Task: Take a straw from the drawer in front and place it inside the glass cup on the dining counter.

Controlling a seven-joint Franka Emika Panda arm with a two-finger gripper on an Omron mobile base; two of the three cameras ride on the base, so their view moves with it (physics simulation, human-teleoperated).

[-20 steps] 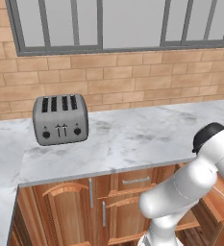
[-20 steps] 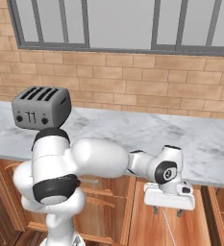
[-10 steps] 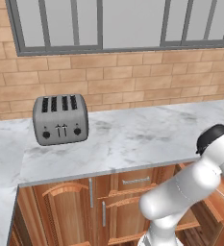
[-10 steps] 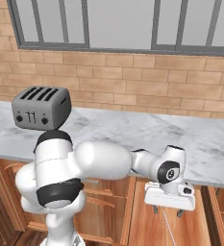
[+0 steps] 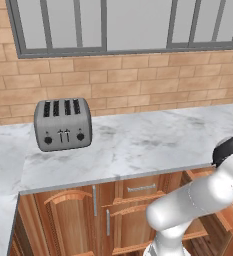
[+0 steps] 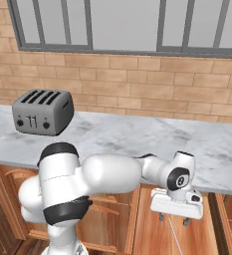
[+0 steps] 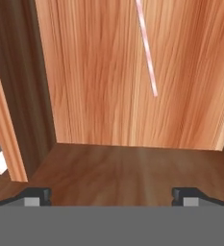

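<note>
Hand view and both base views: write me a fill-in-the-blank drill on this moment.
1. The straw lies on the floor of the open ____.
2. The claw hangs over it with jaws ____.
3. The toaster has ____ slots.
4. It stands on the worktop in front of a ____ wall.

Missing: drawer; open; four; brick

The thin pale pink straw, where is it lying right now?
The thin pale pink straw lies flat on the wooden floor of the open brown drawer, toward the top of the hand view, ahead of the open gripper.

Drawer (image 7: 108, 96) floor bare around straw (image 7: 147, 53); side walls bound tool access
</note>
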